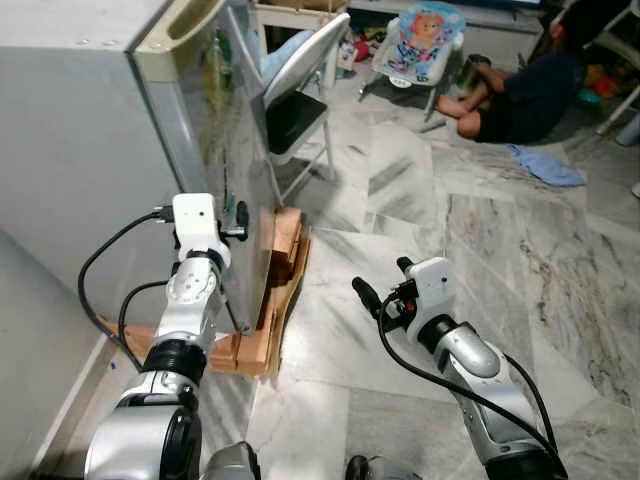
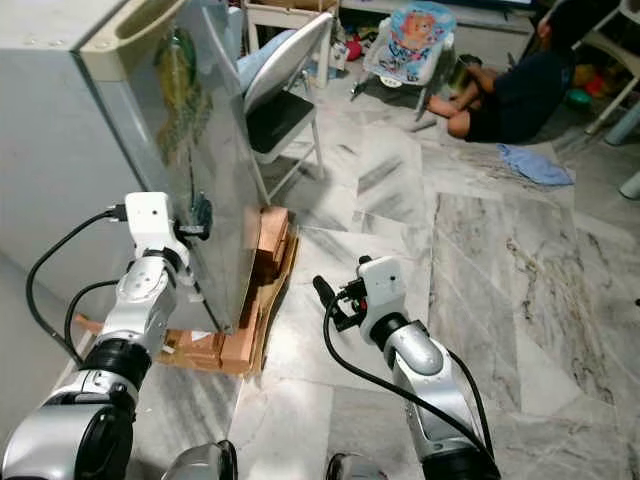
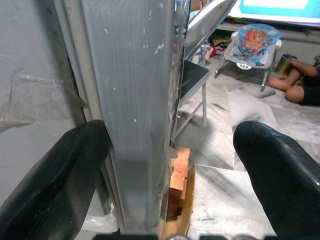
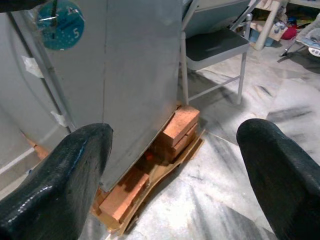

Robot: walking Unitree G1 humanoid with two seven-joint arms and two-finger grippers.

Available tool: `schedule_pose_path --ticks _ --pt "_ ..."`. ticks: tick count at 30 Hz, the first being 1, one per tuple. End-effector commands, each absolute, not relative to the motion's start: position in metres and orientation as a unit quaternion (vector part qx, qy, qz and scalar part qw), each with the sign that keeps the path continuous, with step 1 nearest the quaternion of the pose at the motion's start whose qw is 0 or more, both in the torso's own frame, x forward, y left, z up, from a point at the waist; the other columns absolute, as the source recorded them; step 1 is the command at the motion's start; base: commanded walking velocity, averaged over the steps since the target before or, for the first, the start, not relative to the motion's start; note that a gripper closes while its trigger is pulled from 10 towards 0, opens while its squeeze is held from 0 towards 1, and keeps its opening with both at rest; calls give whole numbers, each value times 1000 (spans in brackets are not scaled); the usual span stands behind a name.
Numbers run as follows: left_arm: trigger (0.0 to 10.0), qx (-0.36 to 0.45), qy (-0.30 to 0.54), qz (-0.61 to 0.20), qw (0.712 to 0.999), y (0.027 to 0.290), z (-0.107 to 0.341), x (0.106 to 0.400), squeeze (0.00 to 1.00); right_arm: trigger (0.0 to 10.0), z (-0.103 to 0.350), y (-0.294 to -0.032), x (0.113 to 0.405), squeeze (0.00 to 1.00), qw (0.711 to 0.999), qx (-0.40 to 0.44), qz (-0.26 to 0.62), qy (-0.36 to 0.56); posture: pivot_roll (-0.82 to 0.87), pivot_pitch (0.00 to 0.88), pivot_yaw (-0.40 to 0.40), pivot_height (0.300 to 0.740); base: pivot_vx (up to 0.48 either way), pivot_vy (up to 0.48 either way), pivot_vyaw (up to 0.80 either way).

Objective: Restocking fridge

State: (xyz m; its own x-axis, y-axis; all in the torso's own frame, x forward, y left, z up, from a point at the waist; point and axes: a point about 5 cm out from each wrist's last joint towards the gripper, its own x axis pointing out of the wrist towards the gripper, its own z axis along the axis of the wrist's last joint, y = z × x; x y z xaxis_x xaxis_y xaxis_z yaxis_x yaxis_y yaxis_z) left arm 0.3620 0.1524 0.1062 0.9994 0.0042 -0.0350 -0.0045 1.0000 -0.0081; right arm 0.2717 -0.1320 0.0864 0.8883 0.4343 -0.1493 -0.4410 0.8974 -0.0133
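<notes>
The grey fridge (image 1: 90, 140) stands at my left, its shiny door (image 2: 195, 150) facing the room. My left gripper (image 1: 233, 224) is at the door's free edge at mid height. In the left wrist view that gripper (image 3: 172, 140) is open, one black finger on each side of the door edge (image 3: 135, 100), not pressing it. Whether the door is ajar I cannot tell. My right gripper (image 1: 384, 281) hovers open over the marble floor to the right of the fridge, holding nothing. In the right wrist view it (image 4: 175, 145) looks toward the fridge's lower front.
The fridge rests on wooden blocks and cardboard (image 1: 283, 262). A folding chair (image 1: 300, 100) stands just behind it. A person (image 1: 520, 95) sits on the floor at the far right, beside a baby bouncer (image 1: 425, 35) and a blue cloth (image 1: 545, 165). Marble floor (image 1: 420, 200) lies open ahead.
</notes>
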Motion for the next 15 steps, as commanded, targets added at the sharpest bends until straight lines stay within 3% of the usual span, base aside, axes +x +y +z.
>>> schedule_pose_path --ticks 1,5,8,9,12,14,15 --pt "10000 6 28 -5 1000 148 108 366 0 10000 88 -132 271 0 970 -32 230 75 -76 127 -43 740 0 0 0" --pt "10000 10 32 -13 999 143 113 372 0 10000 78 -131 265 0 963 -44 244 106 -75 126 -42 740 0 0 0" --pt "10000 35 2 -79 996 116 129 377 0 10000 58 -132 257 0 948 -75 261 168 -74 123 -43 740 0 0 0" --pt "10000 39 -24 -153 987 81 143 377 0 10000 43 -134 249 0 932 -98 276 213 -70 120 -40 740 0 0 0" --pt "10000 32 -51 -234 970 38 158 370 0 10000 33 -134 242 0 919 -100 290 247 -70 120 -40 740 0 0 0" --pt "10000 -55 -40 -284 956 -3 170 358 0 10000 29 -133 238 0 911 -102 300 263 -63 116 -40 740 0 0 0" --pt "10000 -97 -34 -351 931 -42 180 340 0 10000 27 -132 238 0 909 -97 301 270 -61 110 -38 740 0 0 0"
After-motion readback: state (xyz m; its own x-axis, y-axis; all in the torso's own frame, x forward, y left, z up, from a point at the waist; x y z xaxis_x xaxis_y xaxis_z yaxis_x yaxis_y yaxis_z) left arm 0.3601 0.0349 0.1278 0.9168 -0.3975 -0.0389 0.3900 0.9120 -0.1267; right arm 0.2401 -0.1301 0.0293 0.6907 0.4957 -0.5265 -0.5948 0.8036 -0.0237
